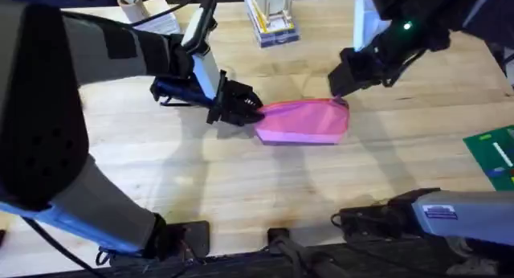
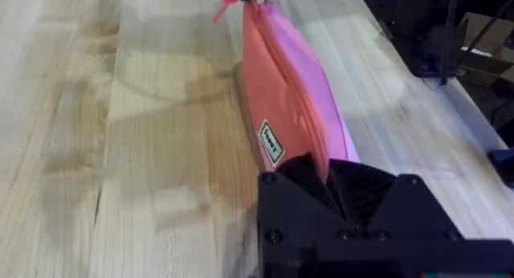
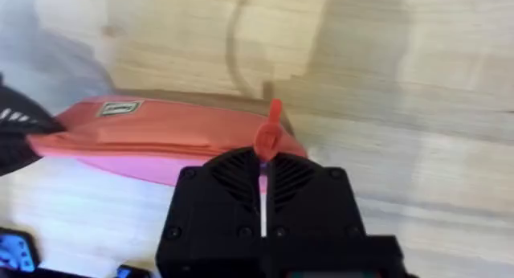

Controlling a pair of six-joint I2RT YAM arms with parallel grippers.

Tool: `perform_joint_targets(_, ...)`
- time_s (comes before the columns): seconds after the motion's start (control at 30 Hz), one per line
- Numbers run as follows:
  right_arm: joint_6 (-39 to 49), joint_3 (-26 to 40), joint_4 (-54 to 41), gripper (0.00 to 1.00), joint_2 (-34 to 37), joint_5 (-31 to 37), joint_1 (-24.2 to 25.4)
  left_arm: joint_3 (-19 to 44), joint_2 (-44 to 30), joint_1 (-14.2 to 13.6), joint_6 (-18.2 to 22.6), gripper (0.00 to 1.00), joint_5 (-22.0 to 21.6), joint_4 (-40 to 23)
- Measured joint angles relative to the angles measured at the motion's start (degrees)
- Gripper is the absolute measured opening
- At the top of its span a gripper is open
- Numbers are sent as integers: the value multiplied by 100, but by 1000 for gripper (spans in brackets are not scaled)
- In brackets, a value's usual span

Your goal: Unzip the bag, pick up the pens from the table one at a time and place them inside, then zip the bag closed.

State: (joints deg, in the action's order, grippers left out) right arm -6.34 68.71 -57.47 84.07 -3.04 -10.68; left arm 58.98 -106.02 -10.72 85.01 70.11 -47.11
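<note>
The pink bag [image 1: 303, 121] lies on the table [image 1: 241, 190] near its middle, zipper edge up. My left gripper [image 1: 243, 111] is shut on the bag's left end; in the left wrist view the bag [image 2: 285, 93] runs away from the black fingers [image 2: 301, 177] that pinch it. My right gripper [image 1: 344, 87] is at the bag's right end. In the right wrist view it [image 3: 263, 161] is shut on the red zipper pull [image 3: 269, 133], and the bag [image 3: 152, 129] stretches off to one side. The zipper looks closed along its length. The pens are out of view.
A stack of small boxes [image 1: 271, 19] and white papers [image 1: 157, 17] sit along the table's far edge. A green item [image 1: 494, 153] lies at the right edge. Bare wood stretches in front of the bag.
</note>
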Motion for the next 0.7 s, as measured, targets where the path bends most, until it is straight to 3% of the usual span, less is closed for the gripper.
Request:
perform_joint_targets(0.37, 124, -43, 71, 33, 0, 93, 650, 0, 0, -2, 2, 42, -66, 2)
perform_joint_targets(0.5, -23, -876, 884, 33, 0, 30, 956, 0, 0, -2, 2, 42, -90, 2)
perform_joint_targets(0.7, -398, -1484, 1338, 34, -11, -167, 1214, 0, -2, -20, 4, 42, -90, 2)
